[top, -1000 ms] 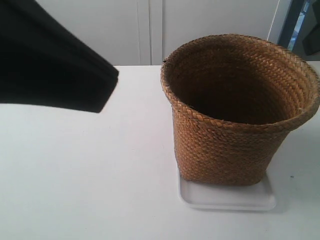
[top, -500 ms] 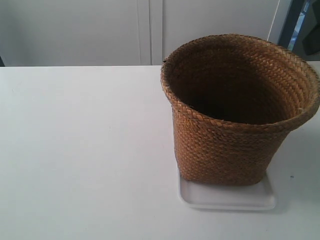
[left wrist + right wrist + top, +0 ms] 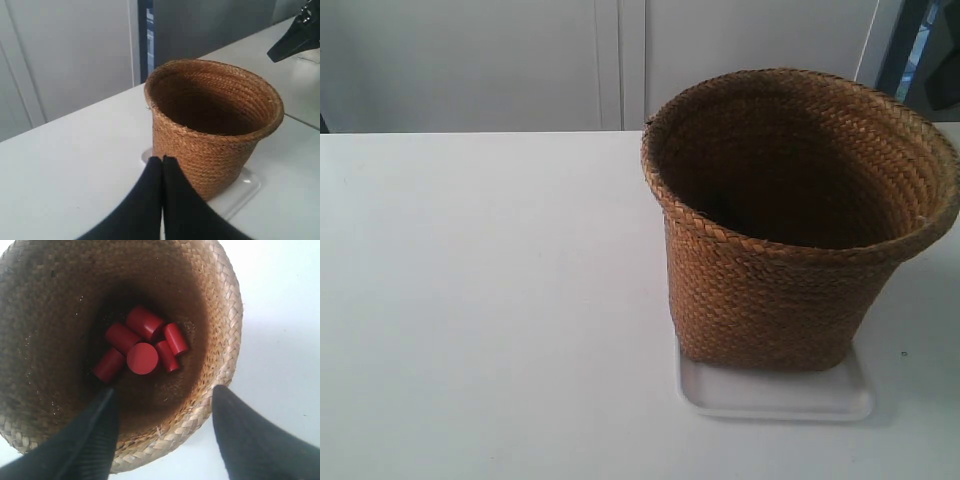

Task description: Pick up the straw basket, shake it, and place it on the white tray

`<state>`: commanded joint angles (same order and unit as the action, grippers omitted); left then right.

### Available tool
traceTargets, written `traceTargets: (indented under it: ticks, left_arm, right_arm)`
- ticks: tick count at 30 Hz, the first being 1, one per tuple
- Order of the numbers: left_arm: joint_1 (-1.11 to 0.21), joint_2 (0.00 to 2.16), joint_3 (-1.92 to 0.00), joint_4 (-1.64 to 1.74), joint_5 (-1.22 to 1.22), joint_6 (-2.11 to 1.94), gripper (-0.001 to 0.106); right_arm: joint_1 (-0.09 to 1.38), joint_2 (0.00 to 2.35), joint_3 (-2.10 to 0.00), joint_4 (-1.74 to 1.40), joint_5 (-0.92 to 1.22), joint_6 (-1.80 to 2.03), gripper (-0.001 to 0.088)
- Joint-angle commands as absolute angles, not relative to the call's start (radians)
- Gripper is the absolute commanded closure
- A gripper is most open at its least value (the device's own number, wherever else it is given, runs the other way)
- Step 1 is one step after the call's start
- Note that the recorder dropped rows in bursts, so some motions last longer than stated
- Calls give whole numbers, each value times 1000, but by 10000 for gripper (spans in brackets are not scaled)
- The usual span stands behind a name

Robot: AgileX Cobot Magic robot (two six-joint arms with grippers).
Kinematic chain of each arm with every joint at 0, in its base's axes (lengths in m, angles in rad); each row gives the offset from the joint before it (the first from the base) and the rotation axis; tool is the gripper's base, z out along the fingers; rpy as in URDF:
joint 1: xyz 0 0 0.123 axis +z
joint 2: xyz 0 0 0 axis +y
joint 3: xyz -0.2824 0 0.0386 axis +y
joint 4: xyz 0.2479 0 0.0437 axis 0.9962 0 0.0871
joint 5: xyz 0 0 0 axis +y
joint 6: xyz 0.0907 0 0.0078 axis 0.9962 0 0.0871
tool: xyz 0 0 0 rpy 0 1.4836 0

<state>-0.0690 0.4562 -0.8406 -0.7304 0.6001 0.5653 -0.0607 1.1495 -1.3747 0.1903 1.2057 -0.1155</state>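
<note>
Plainly, in the exterior view the straw basket (image 3: 770, 290) stands upright on the white tray (image 3: 775, 402), its squarish base inside the tray's low rim, with a strip of tray showing in front of the base. Both sit toward the right side of a white table (image 3: 480, 300), and pale cabinet doors run behind. The basket flares up to a wide braided rim, and its inside looks dark from this angle. Only part of the right gripper shows in this view, at the upper right edge. From the left wrist view, the left gripper (image 3: 162, 161) has its two black fingers pressed flat together with nothing between them. Its tips lie in front of the basket's lower wall, though whether they touch the weave cannot be told. One corner of the tray shows past the basket's base on the right. From the right wrist view, the camera looks straight down into the basket, where several red cylinders (image 3: 142, 358) lie bunched on the bottom, one standing on end and the others on their sides. The right gripper (image 3: 164, 389) has its fingers (image 3: 95, 440) partly open, one over the basket's inside and the other outside the rim over the table. A stretch of rim lies between them, and they grip nothing.
</note>
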Motion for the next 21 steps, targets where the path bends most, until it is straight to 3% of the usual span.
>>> traceTargets:
  ticks: [17,21]
  left_arm:
    - [-69,471,-562,-783,355,558,1053]
    - [-69,421,-478,-627,304,423,1053]
  right_arm:
    - [-61,1150,-1375,190,1201,-115,343]
    - [-61,1150,-1375,190,1201,-115,343]
